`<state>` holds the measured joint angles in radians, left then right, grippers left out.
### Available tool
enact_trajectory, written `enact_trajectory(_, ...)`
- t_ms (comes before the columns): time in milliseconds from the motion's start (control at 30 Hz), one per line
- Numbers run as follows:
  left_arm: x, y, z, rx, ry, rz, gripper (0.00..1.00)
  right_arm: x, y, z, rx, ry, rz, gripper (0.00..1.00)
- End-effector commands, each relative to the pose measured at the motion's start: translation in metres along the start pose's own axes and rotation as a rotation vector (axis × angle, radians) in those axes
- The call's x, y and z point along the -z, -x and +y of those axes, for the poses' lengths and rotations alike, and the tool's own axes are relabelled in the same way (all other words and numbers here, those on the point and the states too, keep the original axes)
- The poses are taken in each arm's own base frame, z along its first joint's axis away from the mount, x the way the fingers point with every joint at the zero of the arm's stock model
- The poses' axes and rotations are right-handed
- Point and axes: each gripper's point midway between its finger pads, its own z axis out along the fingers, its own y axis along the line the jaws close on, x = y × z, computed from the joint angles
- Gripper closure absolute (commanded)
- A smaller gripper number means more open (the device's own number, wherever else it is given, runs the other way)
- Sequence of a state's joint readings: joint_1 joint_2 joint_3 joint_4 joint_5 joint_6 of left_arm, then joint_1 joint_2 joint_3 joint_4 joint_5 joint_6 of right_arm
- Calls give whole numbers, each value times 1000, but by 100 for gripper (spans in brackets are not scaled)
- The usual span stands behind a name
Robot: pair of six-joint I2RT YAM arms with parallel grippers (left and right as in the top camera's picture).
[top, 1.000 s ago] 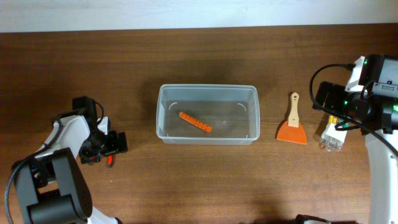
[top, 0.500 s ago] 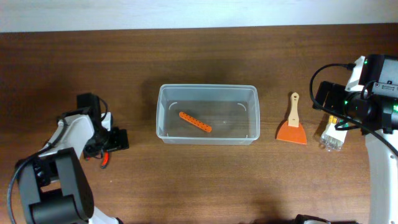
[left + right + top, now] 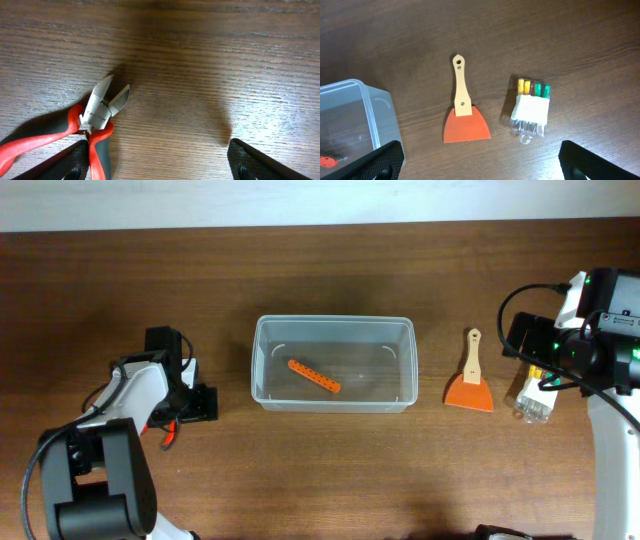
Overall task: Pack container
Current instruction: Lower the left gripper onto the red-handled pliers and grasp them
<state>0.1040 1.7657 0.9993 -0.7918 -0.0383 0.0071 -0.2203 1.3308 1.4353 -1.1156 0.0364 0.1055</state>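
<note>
The container (image 3: 333, 378) stands mid-surface with an orange strip (image 3: 314, 376) inside. Near the left edge, the left gripper (image 3: 155, 162) is down at the cutters (image 3: 95, 125), its fingers (image 3: 62, 164) spread. The cutters lie off-centre, by one finger. The likely step is to grasp them: centre on the red handles, then close. The right gripper (image 3: 480, 162) is also spread, above and to the right of the scraper (image 3: 465, 112).

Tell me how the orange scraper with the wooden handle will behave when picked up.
The scraper lies flat on the table, so it probably won't roll. Its slim wooden handle looks stiff and light. The wide orange blade may flex a little, and gripped by the handle it could droop blade-first.
</note>
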Motion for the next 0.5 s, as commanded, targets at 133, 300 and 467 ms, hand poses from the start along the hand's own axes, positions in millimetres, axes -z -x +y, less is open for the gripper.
enact_trajectory(133, -3, -14, 1, -19, 10, 57, 33, 3, 2, 0, -10, 1, -3, 1)
enact_trajectory(300, -7, -21, 1, -20, 10, 79, 53, 3, 2, 0, -10, 1, -3, 1)
enact_trajectory(467, -10, -29, 1, -21, 9, 99, 65, 3, 2, 0, -10, 1, -3, 1)
